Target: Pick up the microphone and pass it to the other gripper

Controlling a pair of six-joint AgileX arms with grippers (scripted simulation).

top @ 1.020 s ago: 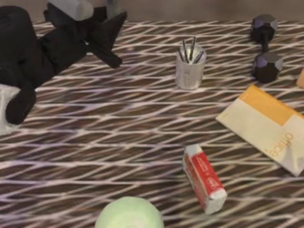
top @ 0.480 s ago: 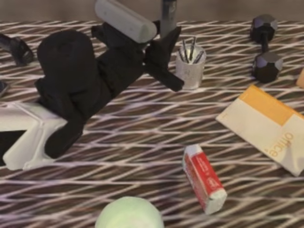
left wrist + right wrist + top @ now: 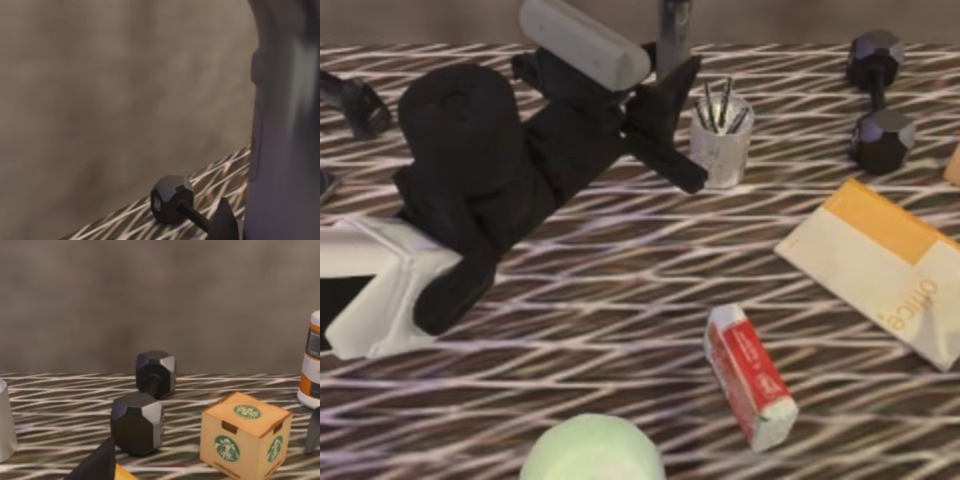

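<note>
The microphone stands upright above the table's far middle, showing only its grey handle, which runs out of the top view's edge. My left gripper is shut on it, just left of the silver cup. In the left wrist view the handle fills the right side, close to one black fingertip. My right gripper, the other gripper, is out of the top view. Its own wrist view shows its fingers spread open with nothing between them, low over the table's right side.
A silver cup of metal sticks stands right beside the left gripper. A black dumbbell lies far right, with a yellow-and-white box nearer. A red-and-white box and a green ball sit near the front. A Starbucks box stands ahead of the right gripper.
Over the last second my left arm swung to the right from the far left corner, carrying the microphone up to the silver cup. In the last half second it has barely moved.
</note>
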